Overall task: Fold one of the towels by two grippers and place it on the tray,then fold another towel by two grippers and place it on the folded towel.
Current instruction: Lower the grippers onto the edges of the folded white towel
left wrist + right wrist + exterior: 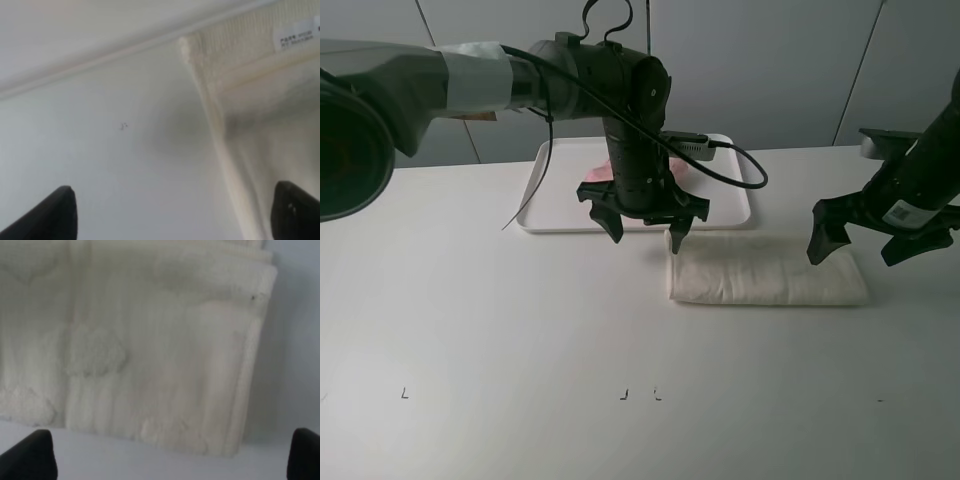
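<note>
- Tray: white, low rim, at the far side of the desk. The pink towel lies in it, mostly hidden behind the left arm; only pink edges show, so its fold cannot be read.
- Cream towel: on the desk, outside the tray and just beside its front rim. It is folded into a long band running left to right.
- The right wrist view shows stacked layers at one end and a faint embossed pattern in the fluffy pile. The left wrist view shows a small white label near one corner.
- Left end effector: jaws wide, empty, above the band's left end.
- Right end effector: jaws wide, empty, above the band's right end.
</note>
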